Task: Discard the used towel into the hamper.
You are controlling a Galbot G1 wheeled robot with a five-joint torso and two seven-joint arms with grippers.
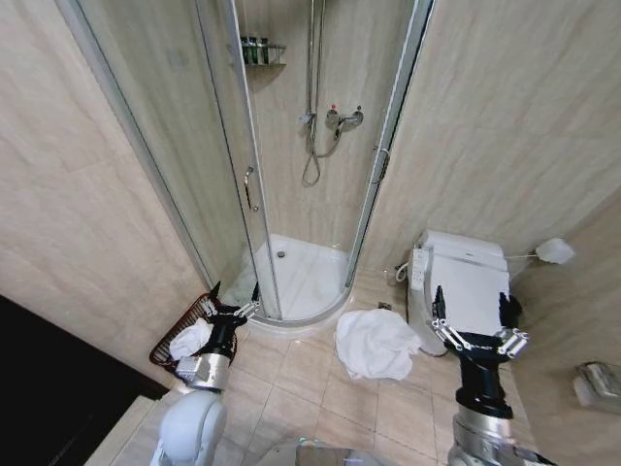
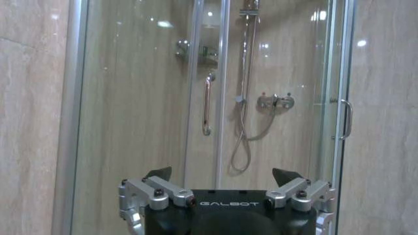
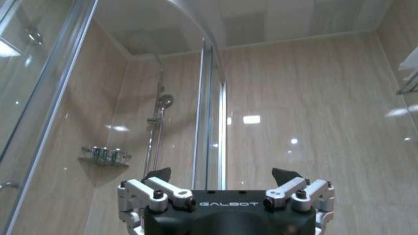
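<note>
White towel (image 1: 374, 344) crumpled on the tiled floor between shower cabin (image 1: 291, 175) and toilet (image 1: 464, 282), hamper (image 1: 184, 335) by the left wall holding another white cloth, left gripper (image 1: 233, 294) above it and right gripper (image 1: 471, 309) before the toilet, both wide open and empty.

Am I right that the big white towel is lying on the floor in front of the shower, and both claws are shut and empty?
Not quite. In the head view the left claw and right claw are both open, though empty. The towel does lie on the floor tiles before the shower, apart from the hamper.
</note>
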